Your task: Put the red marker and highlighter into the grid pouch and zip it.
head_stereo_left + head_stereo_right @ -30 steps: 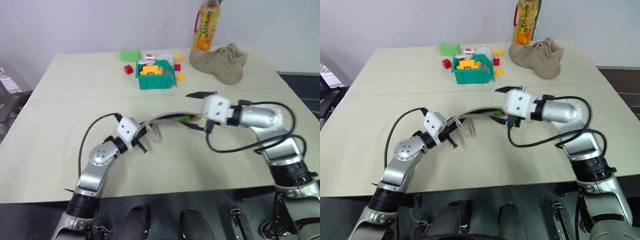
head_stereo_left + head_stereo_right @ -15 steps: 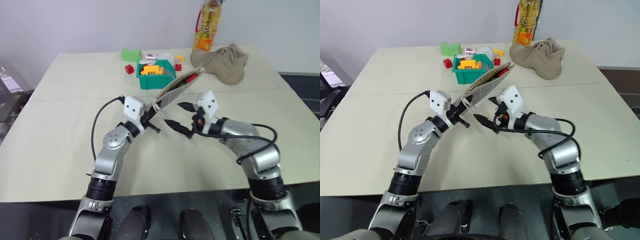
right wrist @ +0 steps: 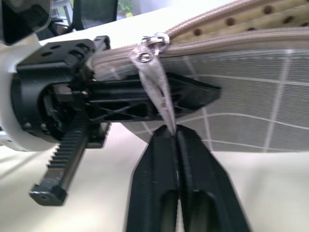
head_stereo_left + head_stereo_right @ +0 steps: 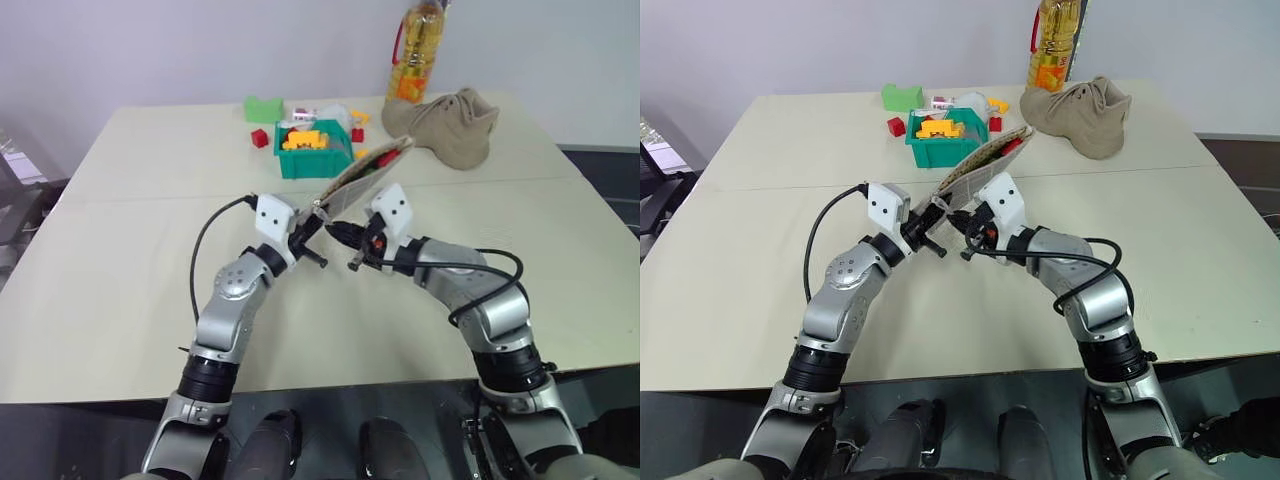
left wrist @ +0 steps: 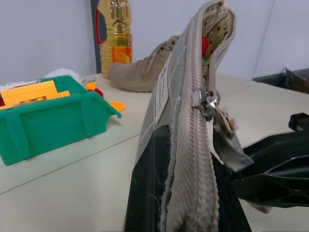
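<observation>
The grid pouch (image 4: 362, 177) hangs tilted above the table, its open mouth uppermost and toward the back. My left gripper (image 4: 311, 229) is shut on its lower end. The zipper slider (image 3: 149, 41) sits near that end, and its grey pull tab (image 5: 231, 144) hangs from it. My right gripper (image 3: 174, 131) is shut on the pull tab, close beside the left one. A red tip of the red marker (image 5: 205, 46) shows inside the open mouth. The green of the highlighter shows beside it.
A green bin (image 4: 314, 158) of yellow blocks stands at the back middle of the table, with a green block (image 4: 263, 108) and red blocks (image 4: 258, 138) nearby. A tan shoe (image 4: 445, 122) and an oil bottle (image 4: 412, 55) stand at the back right.
The pouch has risen a little higher and tipped mouth-up in my left gripper. My right gripper swung in beside it and closed on the pull tab.
</observation>
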Available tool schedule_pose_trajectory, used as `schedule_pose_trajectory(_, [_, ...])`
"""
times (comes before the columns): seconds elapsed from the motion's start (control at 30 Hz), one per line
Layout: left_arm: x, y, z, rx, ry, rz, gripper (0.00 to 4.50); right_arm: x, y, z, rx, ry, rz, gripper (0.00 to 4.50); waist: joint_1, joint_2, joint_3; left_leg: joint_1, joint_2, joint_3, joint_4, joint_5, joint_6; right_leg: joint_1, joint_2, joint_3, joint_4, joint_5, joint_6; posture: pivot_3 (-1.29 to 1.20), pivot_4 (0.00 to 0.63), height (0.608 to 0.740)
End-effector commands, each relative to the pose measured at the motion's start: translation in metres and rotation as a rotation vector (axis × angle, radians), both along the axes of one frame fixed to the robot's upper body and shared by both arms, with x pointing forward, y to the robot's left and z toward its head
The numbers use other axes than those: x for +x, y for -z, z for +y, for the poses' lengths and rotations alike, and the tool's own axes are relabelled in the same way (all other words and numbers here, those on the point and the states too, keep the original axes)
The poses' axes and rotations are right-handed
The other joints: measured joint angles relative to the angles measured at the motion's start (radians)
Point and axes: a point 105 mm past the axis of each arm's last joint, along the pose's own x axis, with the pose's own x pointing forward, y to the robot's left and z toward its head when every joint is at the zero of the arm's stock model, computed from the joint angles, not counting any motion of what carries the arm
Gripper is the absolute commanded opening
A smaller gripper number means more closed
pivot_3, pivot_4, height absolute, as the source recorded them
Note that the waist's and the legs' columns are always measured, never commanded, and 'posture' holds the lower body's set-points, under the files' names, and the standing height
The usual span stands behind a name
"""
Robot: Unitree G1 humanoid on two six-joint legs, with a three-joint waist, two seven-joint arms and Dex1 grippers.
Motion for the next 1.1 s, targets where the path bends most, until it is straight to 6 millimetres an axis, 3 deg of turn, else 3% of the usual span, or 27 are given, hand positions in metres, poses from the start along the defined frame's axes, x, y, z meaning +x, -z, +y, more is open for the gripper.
schedule_pose_trajectory(0.03, [-0.001, -0.008, 0.011, 0.054, -0.026, -0.079, 0.00, 0.009, -0.028, -0.022, -0.021, 0.052, -0.116, 0.03, 0.000, 0.000, 0.000, 0.000, 0.000, 0.000, 0.000, 0.000, 0.000, 0.000, 0.000, 0.000, 0.000, 0.000, 0.000, 0.00, 0.150, 0.740])
schedule_pose_trajectory(0.2, [0.001, 0.000, 0.026, 0.128, -0.053, -0.092, 0.00, 0.020, -0.051, -0.053, -0.055, 0.142, -0.191, 0.03, 0.001, 0.000, 0.000, 0.000, 0.000, 0.000, 0.000, 0.000, 0.000, 0.000, 0.000, 0.000, 0.000, 0.000, 0.000, 0.00, 0.150, 0.740])
schedule_pose_trajectory(0.33, [-0.004, 0.007, 0.038, 0.190, -0.051, -0.105, 0.00, 0.039, -0.070, -0.096, -0.126, 0.313, -0.259, 0.03, 0.000, 0.000, 0.000, 0.000, 0.000, 0.001, -0.001, 0.000, 0.000, 0.000, 0.000, 0.000, 0.000, 0.000, 0.000, 0.00, 0.150, 0.740])
schedule_pose_trajectory(0.43, [-0.008, 0.014, 0.047, 0.221, -0.053, -0.097, 0.00, 0.049, -0.069, -0.122, -0.180, 0.408, -0.254, 0.03, 0.002, 0.000, 0.000, 0.000, 0.000, 0.001, -0.001, 0.000, 0.000, 0.000, 0.000, 0.000, 0.000, 0.000, 0.000, 0.00, 0.150, 0.740])
schedule_pose_trajectory(0.5, [-0.009, 0.017, 0.051, 0.227, -0.053, -0.088, 0.00, 0.048, -0.063, -0.125, -0.199, 0.404, -0.235, 0.03, 0.001, 0.000, 0.000, 0.000, 0.000, 0.001, -0.001, 0.000, 0.000, 0.000, 0.000, 0.000, -0.001, 0.000, 0.000, 0.00, 0.150, 0.740])
schedule_pose_trajectory(0.57, [-0.012, 0.018, 0.053, 0.199, -0.041, -0.071, 0.00, 0.036, -0.050, -0.112, -0.201, 0.277, -0.177, 0.03, 0.000, 0.000, 0.000, 0.000, 0.000, 0.001, -0.001, 0.000, 0.000, 0.000, 0.000, 0.000, -0.001, 0.000, 0.000, 0.00, 0.150, 0.740])
schedule_pose_trajectory(0.6, [-0.012, 0.018, 0.055, 0.187, -0.045, -0.062, 0.32, 0.032, -0.047, -0.109, -0.208, 0.248, -0.166, 0.00, -0.001, 0.000, 0.000, 0.000, 0.001, 0.001, -0.002, 0.000, 0.000, 0.000, 0.000, 0.000, -0.001, 0.000, 0.000, 0.00, 0.150, 0.740])
schedule_pose_trajectory(0.7, [-0.014, 0.019, 0.062, 0.156, -0.054, -0.032, 1.40, 0.020, -0.033, -0.104, -0.202, 0.175, -0.105, 0.86, -0.002, 0.000, 0.000, 0.000, 0.001, 0.001, -0.002, 0.000, 0.000, -0.001, 0.000, 0.000, -0.001, 0.000, 0.000, 0.00, 0.150, 0.740])
schedule_pose_trajectory(0.87, [-0.024, 0.028, 0.093, 0.160, -0.130, 0.040, 3.97, -0.006, -0.012, -0.109, -0.168, 0.075, -0.044, 3.38, -0.003, 0.000, 0.000, 0.000, 0.001, 0.001, -0.002, 0.000, 0.000, 0.000, 0.000, 0.000, -0.001, 0.000, 0.000, 0.00, 0.150, 0.740])
schedule_pose_trajectory(0.97, [-0.039, 0.036, 0.115, 0.134, -0.158, 0.105, 3.97, -0.017, 0.005, -0.124, -0.155, 0.081, 0.023, 3.38, -0.001, 0.000, 0.000, 0.000, 0.001, 0.001, -0.001, -0.001, 0.001, 0.000, -0.001, 0.000, -0.002, 0.000, 0.000, 0.00, 0.150, 0.740])
schedule_pose_trajectory(1.1, [-0.058, 0.052, 0.149, 0.090, -0.262, 0.204, 3.97, -0.018, 0.013, -0.147, -0.074, 0.163, 0.055, 3.38, 0.001, 0.000, 0.000, 0.000, 0.001, 0.000, -0.002, -0.001, 0.001, 0.000, -0.001, 0.000, -0.002, 0.000, 0.000, 0.00, 0.150, 0.740])
